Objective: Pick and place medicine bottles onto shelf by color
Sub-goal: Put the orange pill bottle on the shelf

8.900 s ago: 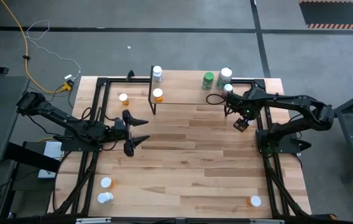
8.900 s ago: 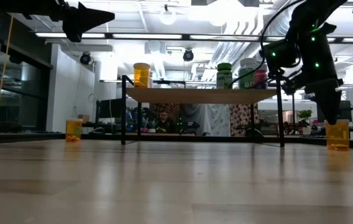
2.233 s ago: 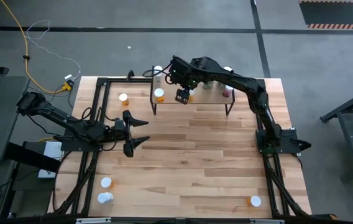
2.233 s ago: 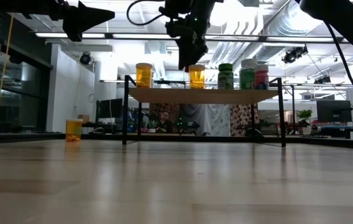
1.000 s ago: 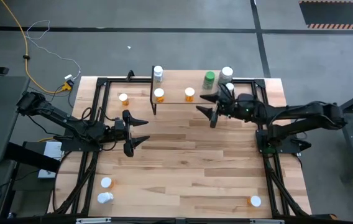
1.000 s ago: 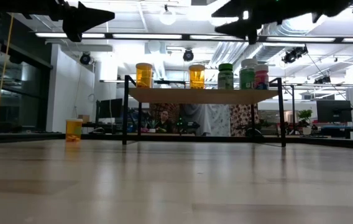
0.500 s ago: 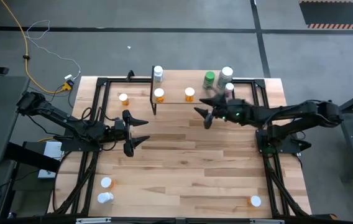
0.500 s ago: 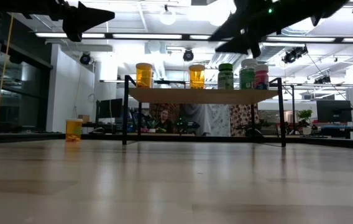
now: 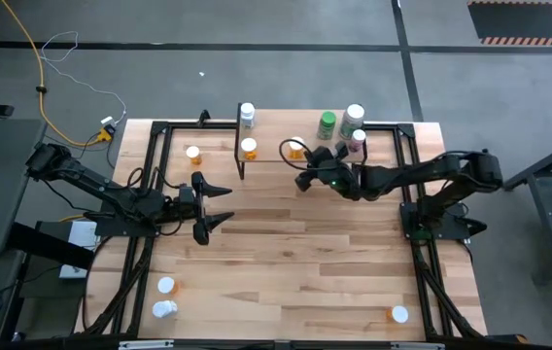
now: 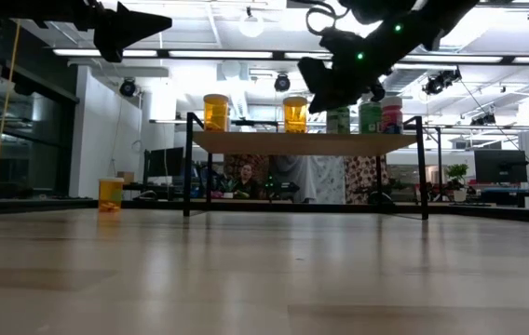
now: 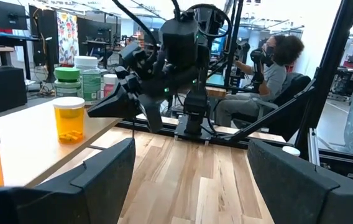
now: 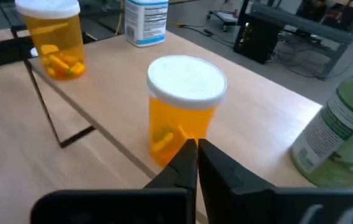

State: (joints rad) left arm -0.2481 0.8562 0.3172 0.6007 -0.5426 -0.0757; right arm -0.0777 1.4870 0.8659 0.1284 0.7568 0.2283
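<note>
The shelf (image 9: 300, 158) stands at the table's far side. On it stand two orange bottles (image 9: 248, 148) (image 9: 296, 148), a white bottle (image 9: 246, 115), a green bottle (image 9: 327, 123), a white-capped bottle (image 9: 354, 117) and a pinkish one (image 9: 358, 139). My right gripper (image 9: 301, 181) is shut and empty. It hovers just in front of the shelf's near edge and points at the second orange bottle (image 12: 186, 106). My left gripper (image 9: 222, 205) is open and empty above the table's left middle. An orange bottle (image 9: 192, 154) stands on the table to the left of the shelf.
Two bottles (image 9: 165, 286) (image 9: 164, 309) stand near the table's front left corner and one (image 9: 398, 314) near the front right. Black frame rails (image 9: 155, 175) run along the table's sides. A person sits beyond the table in the left wrist view (image 11: 276, 62).
My right gripper has moved toward the table's left edge and up, along the shelf's near edge, until it faces the second orange bottle. Its fingers have come together from open to shut. That bottle has moved from the table onto the shelf; the other bottles have stayed where they were.
</note>
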